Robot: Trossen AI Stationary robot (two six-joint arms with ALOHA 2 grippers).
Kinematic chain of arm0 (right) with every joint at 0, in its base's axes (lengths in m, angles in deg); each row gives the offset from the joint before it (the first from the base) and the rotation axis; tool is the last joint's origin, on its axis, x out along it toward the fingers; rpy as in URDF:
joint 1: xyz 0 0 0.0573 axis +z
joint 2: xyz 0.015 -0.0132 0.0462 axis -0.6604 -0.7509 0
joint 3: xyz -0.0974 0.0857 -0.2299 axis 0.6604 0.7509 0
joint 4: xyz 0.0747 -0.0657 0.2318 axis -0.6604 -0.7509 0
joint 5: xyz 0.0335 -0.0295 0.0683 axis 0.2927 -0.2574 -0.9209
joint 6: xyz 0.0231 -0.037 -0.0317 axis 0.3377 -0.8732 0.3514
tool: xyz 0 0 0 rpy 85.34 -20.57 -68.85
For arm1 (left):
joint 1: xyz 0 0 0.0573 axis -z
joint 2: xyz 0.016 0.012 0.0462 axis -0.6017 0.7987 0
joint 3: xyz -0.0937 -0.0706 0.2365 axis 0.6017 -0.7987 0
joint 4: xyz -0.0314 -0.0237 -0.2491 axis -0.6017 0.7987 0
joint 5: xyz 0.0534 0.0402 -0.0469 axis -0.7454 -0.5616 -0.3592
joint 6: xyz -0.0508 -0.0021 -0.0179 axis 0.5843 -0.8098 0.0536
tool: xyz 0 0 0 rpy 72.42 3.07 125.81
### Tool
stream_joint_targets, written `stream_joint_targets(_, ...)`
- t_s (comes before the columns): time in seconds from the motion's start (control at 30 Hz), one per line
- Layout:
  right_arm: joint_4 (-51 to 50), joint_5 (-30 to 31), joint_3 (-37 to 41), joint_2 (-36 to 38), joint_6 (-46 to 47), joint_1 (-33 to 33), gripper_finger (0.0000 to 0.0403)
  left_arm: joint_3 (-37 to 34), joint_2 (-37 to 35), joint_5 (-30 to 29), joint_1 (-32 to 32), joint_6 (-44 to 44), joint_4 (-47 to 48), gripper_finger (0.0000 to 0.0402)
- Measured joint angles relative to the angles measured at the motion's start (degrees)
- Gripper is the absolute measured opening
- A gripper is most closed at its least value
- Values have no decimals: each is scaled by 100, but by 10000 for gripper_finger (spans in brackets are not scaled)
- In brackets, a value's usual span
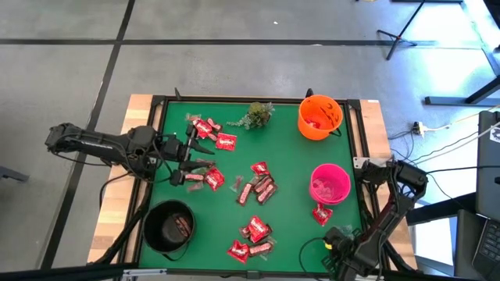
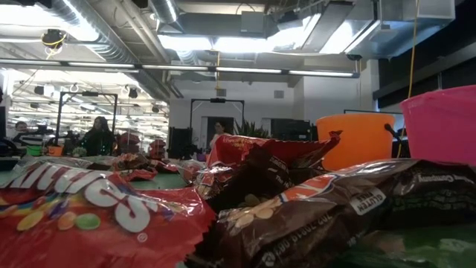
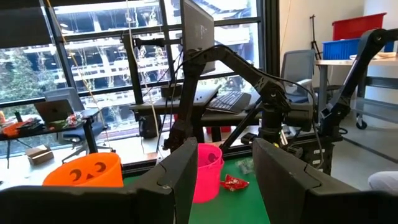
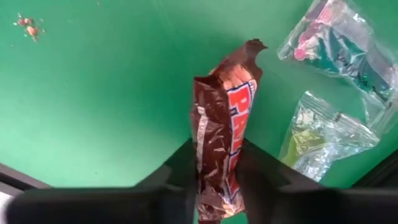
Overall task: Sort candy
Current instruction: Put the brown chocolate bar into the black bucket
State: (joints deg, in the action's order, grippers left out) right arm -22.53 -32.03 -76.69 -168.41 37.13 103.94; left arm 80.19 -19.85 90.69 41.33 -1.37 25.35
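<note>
Open-plan office-lab: exposed ceiling ducts (image 2: 111,33) overhead, desk with monitor (image 3: 198,31) beside them, people seated beyond.

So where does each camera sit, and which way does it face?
High: above the table, facing straight down; left gripper and right gripper both show.
Low: at tabletop height, looking level across candy into the room; no arm.
Left wrist: on that arm, looking past its open fingers toward the pink bowl.
Right wrist: looking down at the green mat; its fingers grip a brown bar.
Shared: high and left wrist show the orange bowl.
</note>
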Motion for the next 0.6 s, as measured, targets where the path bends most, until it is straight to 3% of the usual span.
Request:
stream_joint_targets(0.17,-19,336,-93,4,-2,4,33,0,11,152,0,29,222,144)
stream_joint_targets(0.43,-674,1870,-742,2,-8,-2,64,0,14,152,7,178,449,144)
stream_joint_targets(0.6,-1239,3104,-1219,2,-38,-2,54,0,14,152,33,197,448,144)
